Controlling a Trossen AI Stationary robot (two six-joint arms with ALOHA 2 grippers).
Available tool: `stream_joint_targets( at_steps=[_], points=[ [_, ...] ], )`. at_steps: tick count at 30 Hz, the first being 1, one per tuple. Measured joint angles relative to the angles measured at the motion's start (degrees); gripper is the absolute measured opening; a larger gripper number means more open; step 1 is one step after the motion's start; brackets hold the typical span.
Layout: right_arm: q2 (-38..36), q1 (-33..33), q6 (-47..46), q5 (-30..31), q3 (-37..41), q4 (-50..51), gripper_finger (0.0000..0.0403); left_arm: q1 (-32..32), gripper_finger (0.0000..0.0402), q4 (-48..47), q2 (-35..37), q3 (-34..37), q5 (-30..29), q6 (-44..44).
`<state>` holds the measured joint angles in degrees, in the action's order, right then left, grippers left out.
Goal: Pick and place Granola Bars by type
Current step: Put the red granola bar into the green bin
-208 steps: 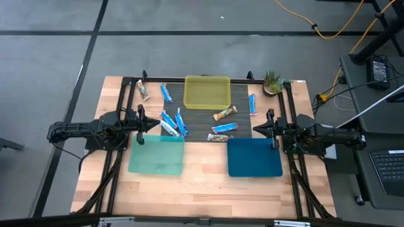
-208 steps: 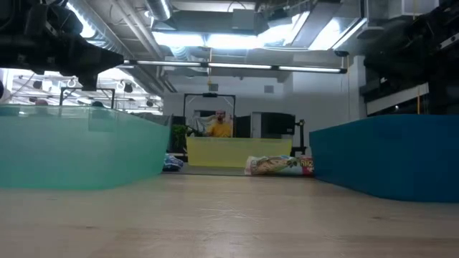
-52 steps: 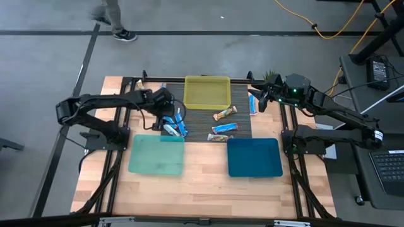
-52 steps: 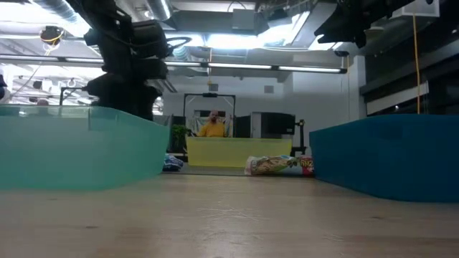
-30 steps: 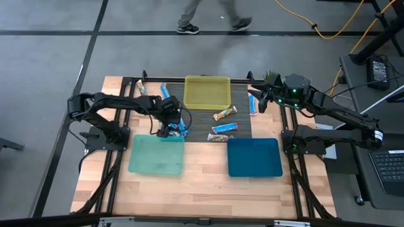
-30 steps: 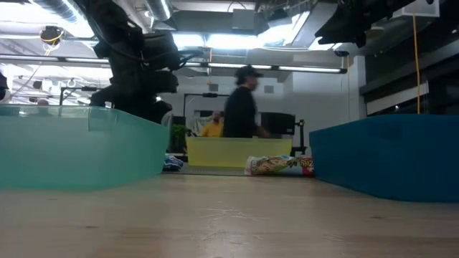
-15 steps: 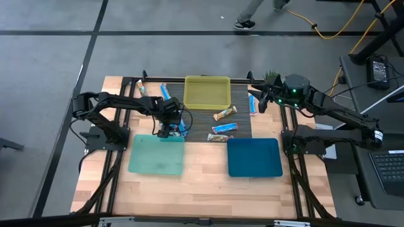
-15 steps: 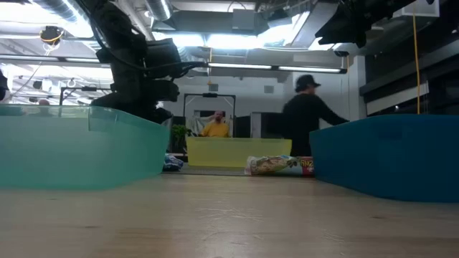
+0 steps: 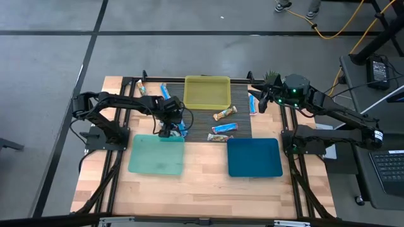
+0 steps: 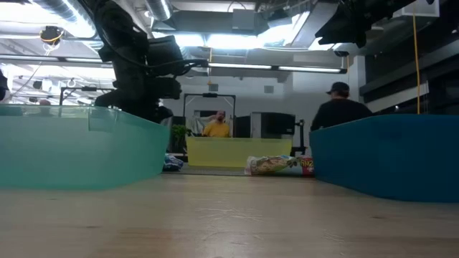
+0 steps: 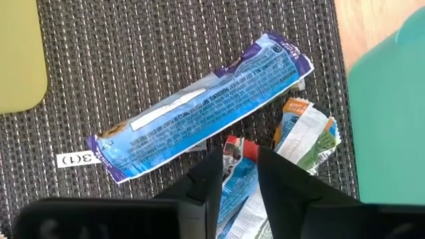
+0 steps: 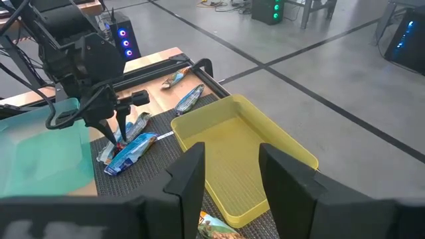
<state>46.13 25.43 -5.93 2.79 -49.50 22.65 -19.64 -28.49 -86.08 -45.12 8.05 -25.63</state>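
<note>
My left gripper (image 9: 165, 130) points down into the cluster of blue granola bars (image 9: 177, 123) on the dark mat, by the teal tray's far edge, and is still closing on one blue-and-white bar (image 11: 236, 161). A larger blue bar (image 11: 206, 109) and a tan-and-green bar (image 11: 307, 133) lie beside it. More bars lie flat on the mat: a tan one (image 9: 225, 113), a blue one and a silvery one; another blue one (image 9: 252, 107) lies on the wood right of the mat. My right gripper (image 12: 231, 159) is open and hovers high over the mat's right side. My left gripper is closing around the blue-and-white bar near its red-printed end (image 11: 234, 150), not yet holding it between the two fingers. The fingers (image 11: 211, 178) come from above, pointing down, one on each long edge. The bar still lies in the cluster on the mat.
Yellow tray (image 9: 189, 101) at the mat's far side, teal tray (image 9: 134, 165) near left, blue tray (image 9: 233, 169) near right. A small potted plant (image 9: 273, 81) stands at the far right corner. Two more bars (image 9: 165, 93) (image 9: 142, 89) lie far left. A person (image 10: 337, 107) shows behind the table.
My left arm has shifted slightly toward the right while its gripper stays down on the bar cluster. No bar has visibly moved. A person has walked across the room behind the table.
</note>
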Motion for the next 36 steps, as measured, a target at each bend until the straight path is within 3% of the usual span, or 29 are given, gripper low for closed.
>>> stream_joint_targets(
  at_steps=[8,19,36],
  points=[
    [0.0,0.0,0.1,0.0,0.0,0.0,0.0145,0.0,0.0065,-0.2,-0.1,0.7,0.7,0.0],
    [0.0,0.0,0.2,0.0,0.0,0.0,0.0145,0.0,0.0005,-0.3,-0.2,0.7,0.7,0.0],
    [0.0,0.0,0.2,0.0,0.0,0.0,0.0145,0.0,0.0001,-3.1,4.3,-6.6,0.4,2.0]
  ],
)
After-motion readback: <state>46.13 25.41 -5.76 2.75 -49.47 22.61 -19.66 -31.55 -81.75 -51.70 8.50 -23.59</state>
